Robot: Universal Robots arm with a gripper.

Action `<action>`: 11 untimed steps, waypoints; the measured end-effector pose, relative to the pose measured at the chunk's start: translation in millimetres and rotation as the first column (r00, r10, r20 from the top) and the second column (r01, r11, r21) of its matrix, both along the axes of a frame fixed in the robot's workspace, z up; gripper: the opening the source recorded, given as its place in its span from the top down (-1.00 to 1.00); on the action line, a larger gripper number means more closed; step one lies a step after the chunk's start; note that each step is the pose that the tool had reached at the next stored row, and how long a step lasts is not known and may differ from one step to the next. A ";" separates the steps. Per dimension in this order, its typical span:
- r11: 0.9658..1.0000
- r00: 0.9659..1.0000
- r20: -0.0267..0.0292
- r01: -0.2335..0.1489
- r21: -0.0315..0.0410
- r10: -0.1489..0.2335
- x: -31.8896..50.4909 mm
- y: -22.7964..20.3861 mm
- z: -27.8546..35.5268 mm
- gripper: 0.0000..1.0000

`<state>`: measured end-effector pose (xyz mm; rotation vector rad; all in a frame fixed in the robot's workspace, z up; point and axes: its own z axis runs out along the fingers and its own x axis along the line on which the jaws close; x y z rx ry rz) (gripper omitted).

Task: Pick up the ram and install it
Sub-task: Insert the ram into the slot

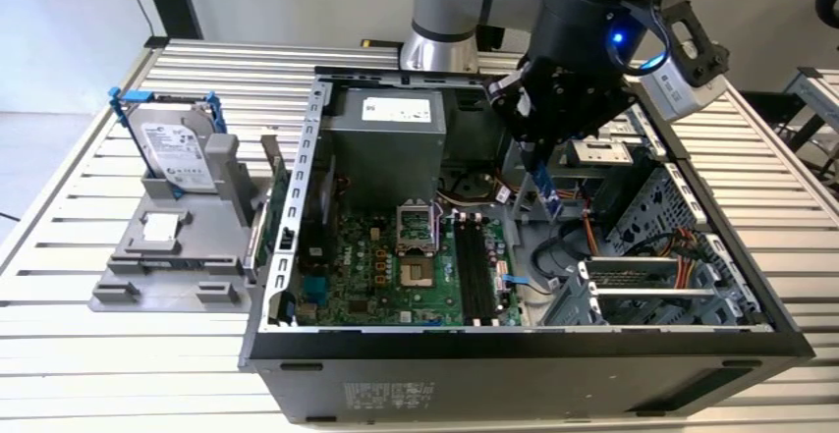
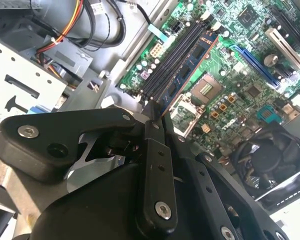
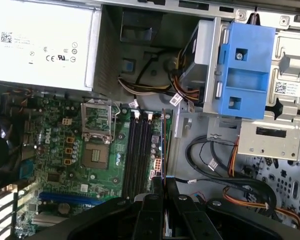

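Ram point(image 1: 536, 189) hangs upright, right of centre in the exterior view, pinched at its top edge by the gripper point(image 1: 535, 150). Fingers are narrow, clamped on it. It sits above the motherboard point(image 1: 380, 266) edge, just to the exterior view's right of the black slots point(image 1: 475, 266), not over one. Watch it: lower here and you likely hit board edge or cables point(image 1: 567, 254). Thin pinch, so the stick may swivel and jam crooked in a slot.
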<state>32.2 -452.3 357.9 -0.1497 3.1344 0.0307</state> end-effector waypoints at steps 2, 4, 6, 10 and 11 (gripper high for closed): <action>1.000 1.000 0.000 0.000 0.000 0.000 0.1 0.0 0.0 1.00; 1.000 1.000 0.000 0.000 0.000 0.000 0.1 -0.1 0.0 1.00; 1.000 1.000 0.000 0.000 0.000 0.000 0.1 -0.1 -0.1 1.00; 1.000 1.000 0.000 0.000 0.000 0.000 0.1 -0.1 -0.1 1.00; 1.000 1.000 0.000 0.000 0.000 0.000 0.1 0.0 -0.2 1.00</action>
